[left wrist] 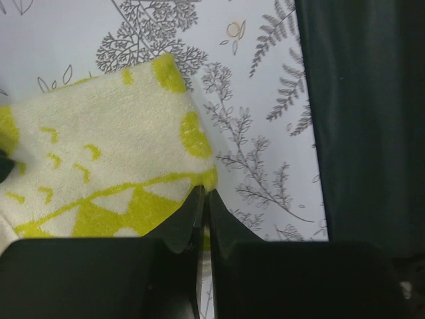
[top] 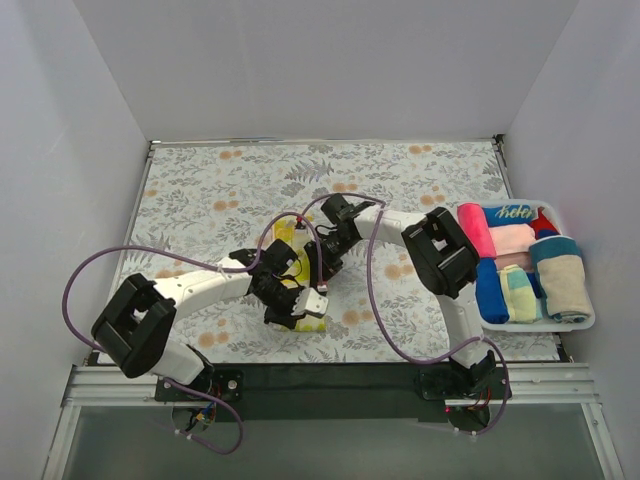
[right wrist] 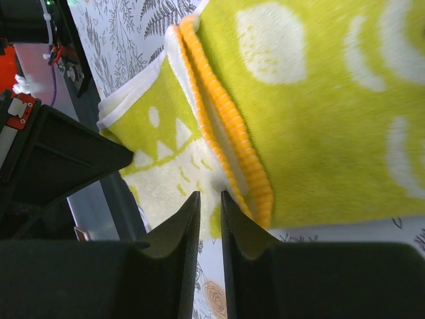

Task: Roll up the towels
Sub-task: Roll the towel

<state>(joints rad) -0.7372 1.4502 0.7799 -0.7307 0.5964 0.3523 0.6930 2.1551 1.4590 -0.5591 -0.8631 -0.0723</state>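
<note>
White walls enclose a table under a floral covering [top: 420,190]. Near its middle lies the yellow towel [top: 290,237], partly folded, with both arms bent over it. The left gripper [left wrist: 204,199] sits at the towel's near corner, its jaws pressed almost together on the hem. The right gripper [right wrist: 210,203] hovers at the layered fold beside an orange ribbed edge [right wrist: 226,119], its jaws narrowed to a slim slit; whether any cloth is caught there is hard to judge. At the right edge a white basket [top: 585,322] holds rolled towels: pink [top: 478,230], blue [top: 490,290] and beige [top: 565,285].
</note>
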